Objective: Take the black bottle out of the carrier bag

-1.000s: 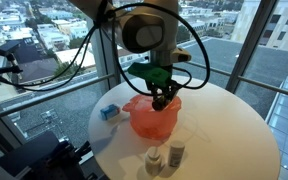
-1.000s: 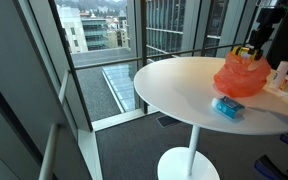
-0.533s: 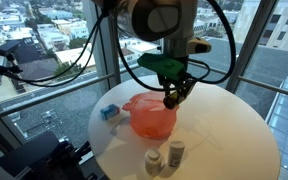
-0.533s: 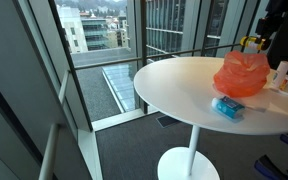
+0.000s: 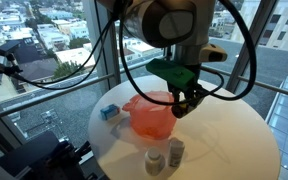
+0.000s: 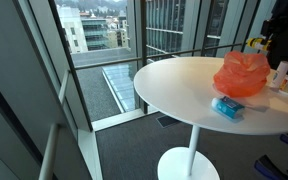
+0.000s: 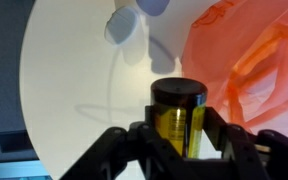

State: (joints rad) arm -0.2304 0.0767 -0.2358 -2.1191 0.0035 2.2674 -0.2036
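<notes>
Your gripper [image 5: 187,100] has its jaws clamped on the dark, black-capped bottle with a yellowish label [image 7: 177,118]. The bottle hangs over the round white table [image 5: 234,132] and looks clear of the crumpled orange plastic carrier bag [image 5: 149,116], which lies at about two o'clock from it in the wrist view. The taking-out looks done. What's left, I'd judge, is setting the bottle on bare tabletop, away from the two small pale bottles [image 5: 175,152] at the bag's six o'clock, and letting go.
</notes>
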